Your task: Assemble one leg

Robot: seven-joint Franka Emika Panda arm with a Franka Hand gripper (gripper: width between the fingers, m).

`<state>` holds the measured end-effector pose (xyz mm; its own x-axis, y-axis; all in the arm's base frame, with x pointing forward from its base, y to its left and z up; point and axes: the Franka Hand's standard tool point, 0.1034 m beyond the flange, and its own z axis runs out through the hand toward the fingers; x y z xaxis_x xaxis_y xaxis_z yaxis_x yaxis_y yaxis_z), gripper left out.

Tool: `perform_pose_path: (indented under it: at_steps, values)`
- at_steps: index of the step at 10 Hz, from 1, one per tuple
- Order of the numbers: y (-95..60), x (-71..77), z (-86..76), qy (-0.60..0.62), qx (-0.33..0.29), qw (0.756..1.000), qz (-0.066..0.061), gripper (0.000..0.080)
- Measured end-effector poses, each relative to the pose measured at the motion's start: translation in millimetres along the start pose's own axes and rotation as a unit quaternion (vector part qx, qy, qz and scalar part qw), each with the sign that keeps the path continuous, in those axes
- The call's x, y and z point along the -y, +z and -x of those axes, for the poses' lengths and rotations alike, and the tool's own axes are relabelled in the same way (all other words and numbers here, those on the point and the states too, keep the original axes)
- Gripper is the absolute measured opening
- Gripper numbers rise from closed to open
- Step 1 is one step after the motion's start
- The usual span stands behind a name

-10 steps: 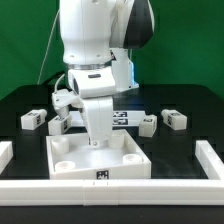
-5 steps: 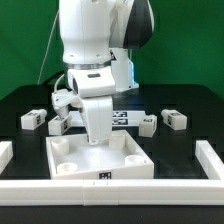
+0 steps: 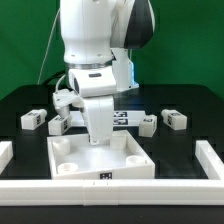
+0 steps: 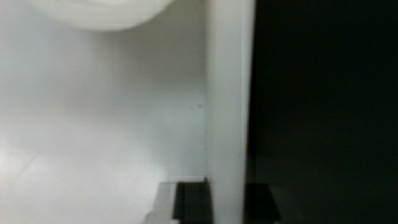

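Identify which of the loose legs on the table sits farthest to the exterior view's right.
The rightmost leg: it lies outside its neighbour leg, which is closer to the arm.

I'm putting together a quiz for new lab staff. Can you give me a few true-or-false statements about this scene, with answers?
1. The hand is down low over the large white tray. True.
2. Two loose legs lie on the exterior view's right of the arm. True: an inner leg and an outer leg.
3. No leg lies on the exterior view's left. False: a left leg lies there, with a second one beside it.
4. The table is red. False: the table is black.
5. A leg stands in the tray's near socket. False: the near socket is empty.
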<state>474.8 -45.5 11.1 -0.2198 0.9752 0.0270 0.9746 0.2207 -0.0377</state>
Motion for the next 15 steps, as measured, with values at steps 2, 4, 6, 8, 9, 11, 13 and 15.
perform_pose_path:
  at_steps: [2, 4, 6, 8, 9, 11, 13, 15]
  values:
    - [-0.2, -8.3, -23.8, 0.039, -0.006, 0.999, 0.005, 0.0059]
    - [-1.3, -17.6, -49.5, 0.069, -0.011, 0.998, 0.005, 0.0059]
    - [0.0, -28.9, -72.3, 0.097, -0.014, 0.995, 0.007, 0.0059]
    - [-0.9, -38.8, -86.0, 0.111, -0.015, 0.994, 0.011, 0.0059]
    - [-1.1, -44.8, -93.9, 0.119, -0.016, 0.993, 0.011, 0.0059]
    - [-0.5, -50.7, -103.6, 0.133, -0.017, 0.991, 0.006, 0.0059]
    - [0.3, -53.2, -112.0, 0.130, -0.019, 0.991, 0.004, 0.0059]
    - [0.1, -53.3, -112.6, 0.129, -0.020, 0.991, 0.004, 0.0060]
